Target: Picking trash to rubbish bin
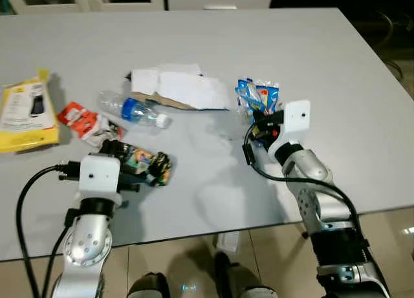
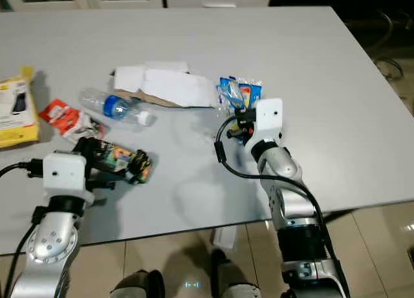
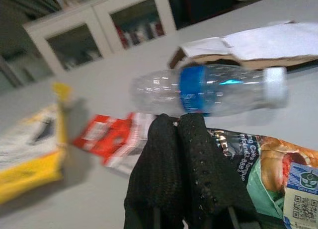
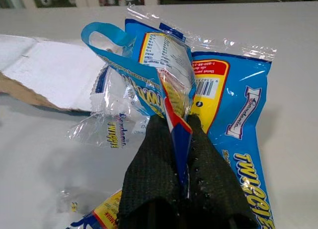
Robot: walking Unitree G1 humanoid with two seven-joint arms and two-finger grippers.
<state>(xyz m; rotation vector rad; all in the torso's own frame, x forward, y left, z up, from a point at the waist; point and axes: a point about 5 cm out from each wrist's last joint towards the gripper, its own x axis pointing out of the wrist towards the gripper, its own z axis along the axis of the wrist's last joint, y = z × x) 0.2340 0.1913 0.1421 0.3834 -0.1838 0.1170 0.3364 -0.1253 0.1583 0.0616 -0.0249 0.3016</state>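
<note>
Right claw [image 4: 175, 139] pinching blue wrapper [image 4: 218, 95], seemingly mid-table

I see yellow flat packet [image 1: 26, 114] cut by head view's left edge | clear plastic bottle [image 3: 208, 90] blurred at left wrist | can't read dark snack wrapper [image 1: 145, 165] print from head view

Grey desk [image 1: 336, 65]. Yellow packet [image 1: 24, 110] at left edge, red wrapper [image 1: 81, 120] beside it. Clear bottle [image 1: 129, 109] on its side mid-desk, touching torn white cardboard [image 1: 181, 88]. Blue snack wrapper [image 1: 255, 97] right of cardboard. Dark printed packet [image 1: 145, 165] near front edge.
</note>
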